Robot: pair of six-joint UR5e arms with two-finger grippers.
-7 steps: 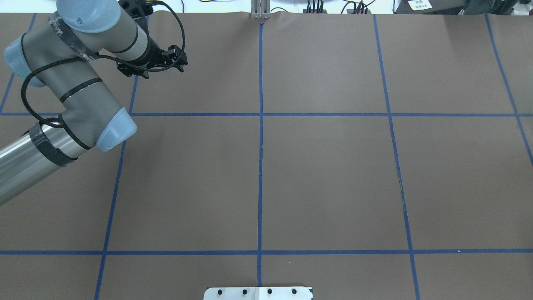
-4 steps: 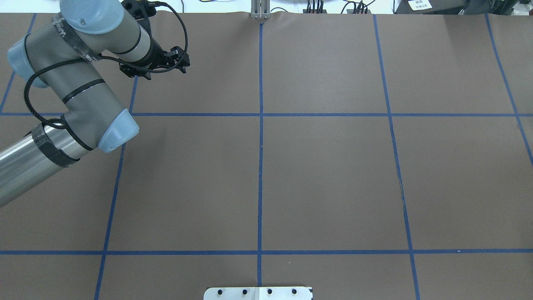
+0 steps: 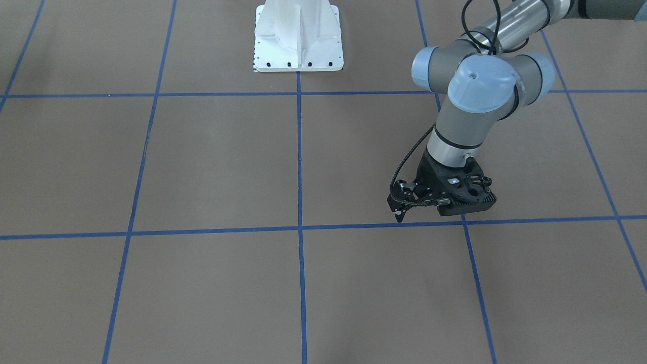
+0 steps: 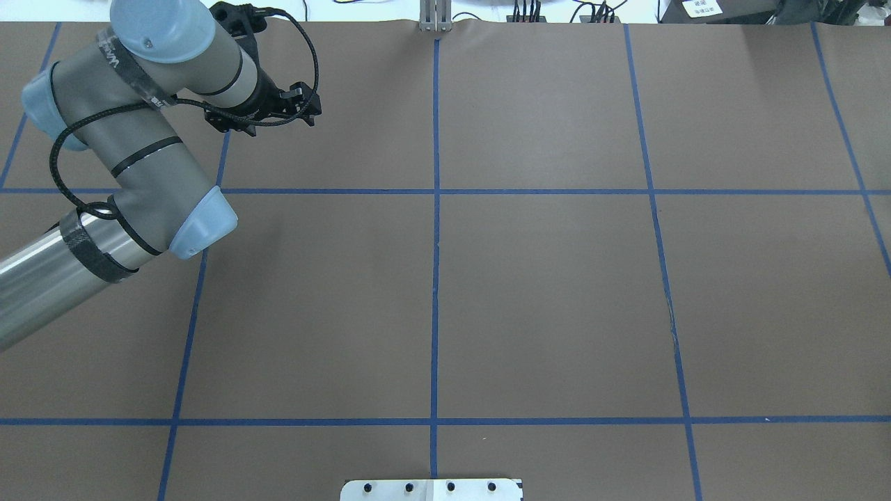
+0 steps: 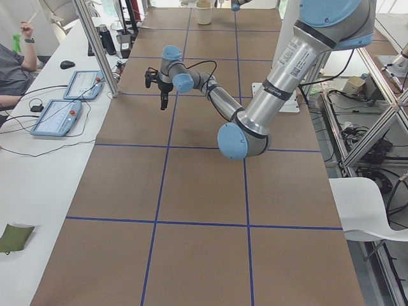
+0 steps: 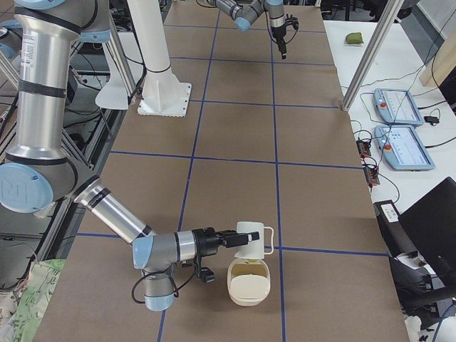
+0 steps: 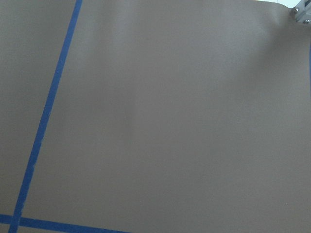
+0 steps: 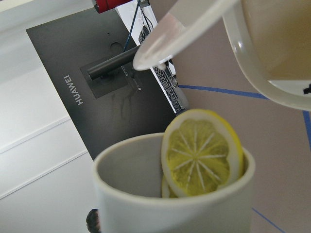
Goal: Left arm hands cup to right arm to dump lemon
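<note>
Brown paper covers the long table (image 4: 557,313), cut into big squares by blue tape lines (image 4: 436,278). A white pedestal (image 3: 298,40) is bolted at the robot's edge. Along the operators' side runs a white bench carrying two pendant tablets (image 6: 395,107), and a person (image 5: 9,64) sits at it. A dark HUAWEI monitor (image 8: 97,82) stands past the table's right end.

At that right end the cup (image 6: 255,240) sits at the tip of the right gripper (image 6: 231,240). It is tipped on its side above a cream vessel (image 6: 248,285) that stands on the paper. That gripper's jaws grip the cup. The lemon (image 8: 201,155), a slice on edge, rests in the cup's mouth.

Well apart, toward the other end, the left gripper (image 3: 399,216) hangs point-down over the paper just beside a tape crossing. Its jaws are wide open.
</note>
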